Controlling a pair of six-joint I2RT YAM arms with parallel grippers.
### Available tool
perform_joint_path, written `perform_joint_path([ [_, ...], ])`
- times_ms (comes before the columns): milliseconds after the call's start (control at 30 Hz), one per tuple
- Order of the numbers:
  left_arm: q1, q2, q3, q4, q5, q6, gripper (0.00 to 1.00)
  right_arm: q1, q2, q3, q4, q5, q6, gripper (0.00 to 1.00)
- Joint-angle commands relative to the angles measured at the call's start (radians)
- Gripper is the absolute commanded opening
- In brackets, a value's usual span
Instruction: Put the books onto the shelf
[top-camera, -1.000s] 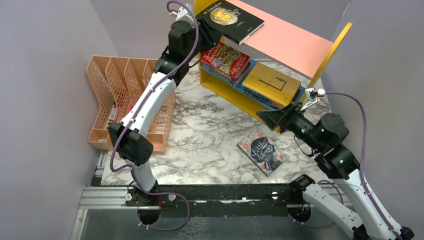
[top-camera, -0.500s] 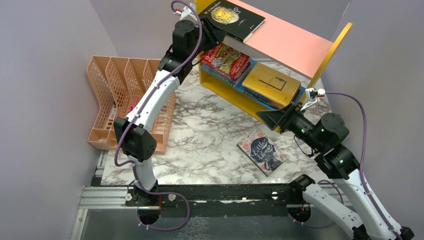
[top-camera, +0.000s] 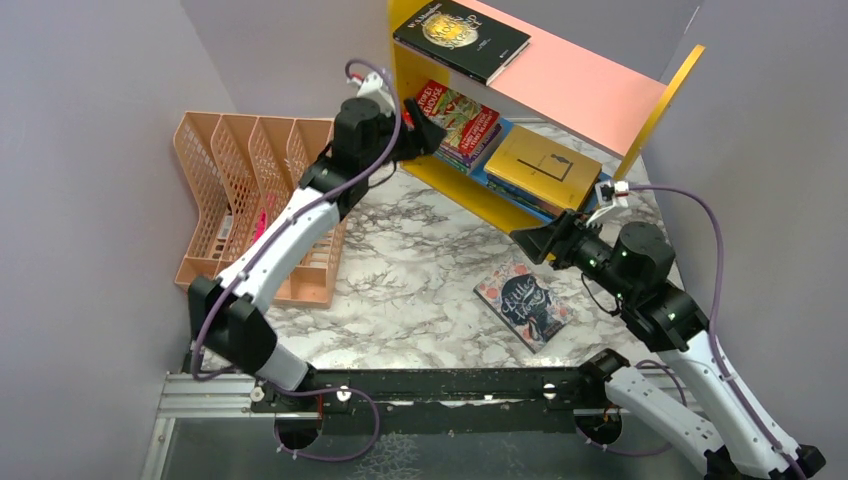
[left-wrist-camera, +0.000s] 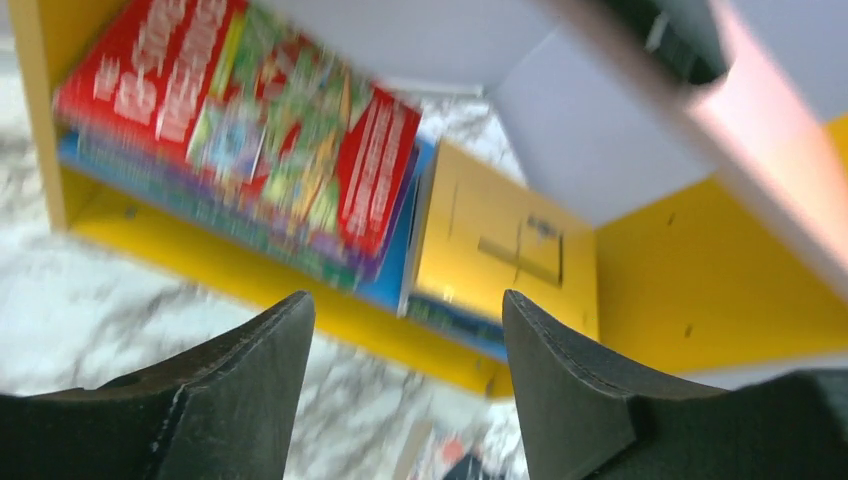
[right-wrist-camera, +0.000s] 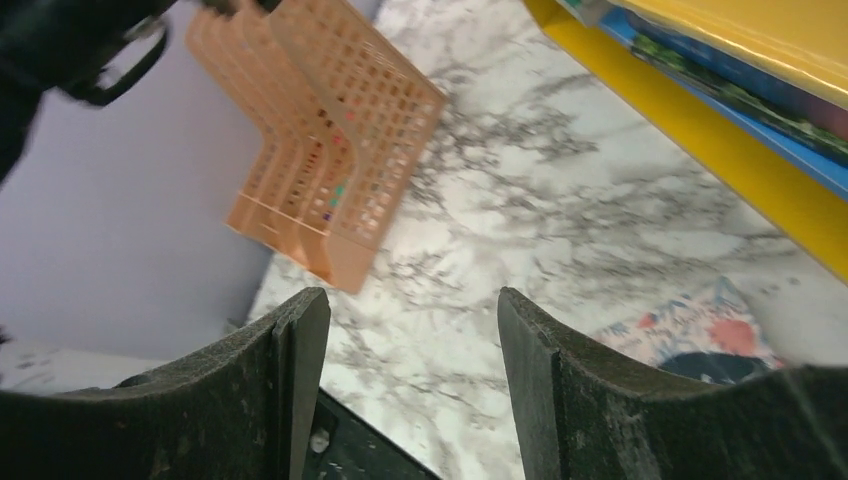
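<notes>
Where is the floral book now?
Top view: the floral book lies flat on the table, right of centre, in front of the shelf, near the right tool.

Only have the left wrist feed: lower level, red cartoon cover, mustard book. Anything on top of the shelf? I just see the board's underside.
Observer: Yes. A black book with a gold cover design lies flat on the pink top board, at its left end in the top view.
Operator: Any books still off the unit?
Observer: One. The floral book lies face up on the marble table, apart from the shelf.
</notes>
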Motion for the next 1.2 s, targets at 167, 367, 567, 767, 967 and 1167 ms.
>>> perform_joint_path([
  [167, -0.142, -0.279, -0.535, 0.007, 0.056, 0.006, 0.74, 0.001, 0.031, -0.085, -0.144, 0.179, -0.148, 0.68],
  [367, -0.294, -0.234, -0.631, 0.043, -0.034, -0.039, 0.8, 0.001, 0.126, -0.185, -0.157, 0.188, -0.092, 0.72],
  [567, -0.422, -0.137, -0.726, 0.166, -0.168, -0.276, 0.84, 0.001, 0.253, -0.248, -0.133, 0.27, -0.011, 0.81],
  [767, -0.494, -0.059, -0.81, 0.342, -0.219, -0.402, 0.86, 0.001, 0.378, -0.273, -0.066, 0.409, -0.006, 0.88],
  [967, -0.533, -0.014, -0.834, 0.405, -0.219, -0.445, 0.86, 0.001, 0.486, -0.293, -0.012, 0.453, -0.003, 0.9],
  [1167, -0.544, -0.009, -0.852, 0.412, -0.231, -0.461, 0.86, 0.001, 0.484, -0.356, 0.02, 0.495, 0.049, 0.9],
])
